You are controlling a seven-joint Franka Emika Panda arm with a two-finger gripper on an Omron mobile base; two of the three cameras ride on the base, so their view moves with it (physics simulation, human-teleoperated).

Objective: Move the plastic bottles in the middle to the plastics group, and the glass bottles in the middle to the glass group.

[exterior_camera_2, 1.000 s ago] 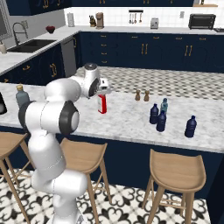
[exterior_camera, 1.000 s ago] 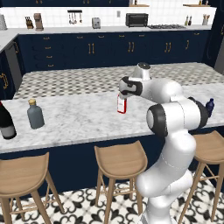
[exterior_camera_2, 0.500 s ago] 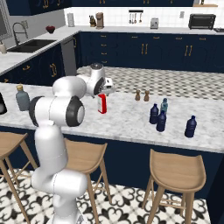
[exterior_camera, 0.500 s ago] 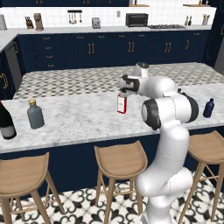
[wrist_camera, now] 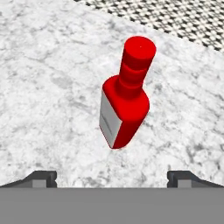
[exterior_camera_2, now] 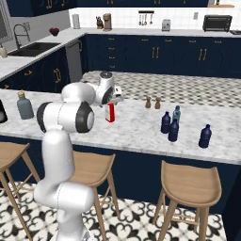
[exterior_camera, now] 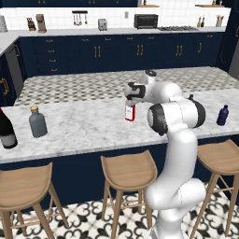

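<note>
The glass bottle, a slim red bottle point(exterior_camera: 130, 112) point(exterior_camera_2: 110, 112) point(wrist_camera: 124, 105) with a red cap and white label, stands upright mid-counter. My gripper point(exterior_camera: 132, 92) point(exterior_camera_2: 114, 98) point(wrist_camera: 112, 178) hovers just above and beside its cap, open, with the fingertips point(wrist_camera: 41, 178) wide apart and nothing between them. To the right stand three navy plastic bottles point(exterior_camera_2: 165, 122) point(exterior_camera_2: 173, 130) point(exterior_camera_2: 205, 136) and a pale teal bottle point(exterior_camera_2: 176, 114); one navy bottle point(exterior_camera: 223, 115) shows past my arm. At the far left are the grey flask point(exterior_camera: 37, 122) point(exterior_camera_2: 24, 105) and the dark wine bottle point(exterior_camera: 5, 130).
Two small brown shakers point(exterior_camera_2: 147, 102) point(exterior_camera_2: 157, 102) stand behind the navy bottles. Wooden stools point(exterior_camera: 128, 170) point(exterior_camera_2: 190, 183) line the near edge of the marble counter point(exterior_camera: 84, 126). Bare marble stretches between the red bottle and the grey flask.
The hand has edged slightly left, closer over the red bottle, and the elbow has swung a little. The jaws stay open and the bottles have not moved.
</note>
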